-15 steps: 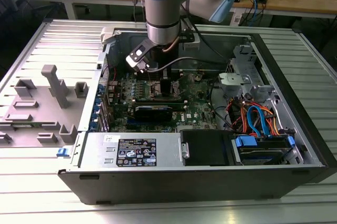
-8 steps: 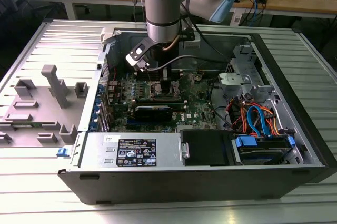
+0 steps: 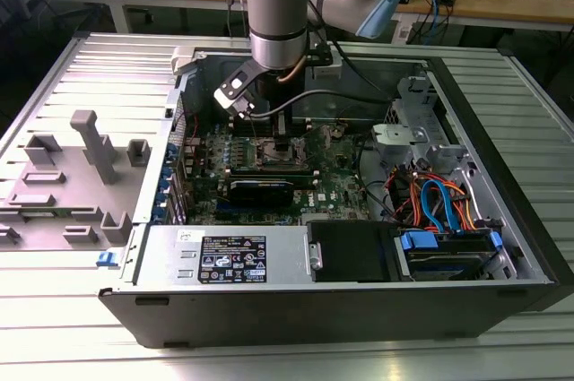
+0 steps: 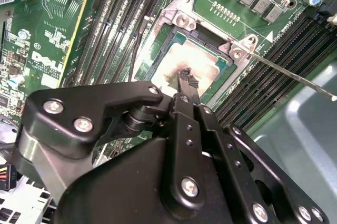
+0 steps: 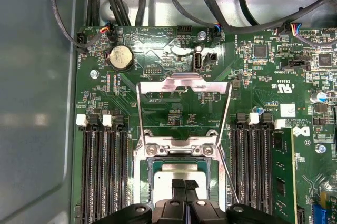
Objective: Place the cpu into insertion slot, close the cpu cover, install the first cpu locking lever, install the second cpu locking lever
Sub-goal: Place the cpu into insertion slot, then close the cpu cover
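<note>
Tabletop of ribbed grey metal [image 3: 269, 359] carries an open computer case [image 3: 314, 320], lying on its side with its inside facing up. A grey moulded fixture [image 3: 90, 143] sits beside the case, on the exterior view's left. The robot arm [image 3: 282, 4] reaches down into the case from above.

Inside the case, a silver power supply [image 3: 224, 257] runs along the near wall. A drive bay with blue and orange cables [image 3: 438, 197] takes the exterior view's right side. The green motherboard [image 3: 341, 188] lies flat on the case floor, and a long black card [image 3: 260, 188] stands on it just beside the insertion slot [image 3: 300, 159].

The tool [image 3: 281, 139] hangs over that slot. In both wrist views the cpu [image 4: 205, 58] [image 5: 184, 170] lies seated in the insertion slot [image 4: 179, 18] [image 5: 140, 176], its silver-grey top up and the metal rim around it. The tool [image 4: 185, 79] [image 5: 185, 186] has its two black fingertips pressed together with nothing between them, over the middle of the chip. I cannot tell whether they touch it.

In the first wrist view the cpu cover [image 5: 184, 80] is swung open, folded back from the slot at its hinge edge, with green board showing through its window. A thin locking lever [image 4: 295, 76] [image 5: 227, 174] juts free from the slot's corner, unlatched. Black memory slots [image 5: 105, 176] [image 4: 121, 18] flank the socket on both sides. A round coin battery [image 5: 121, 56] sits beyond the open cover.
</note>
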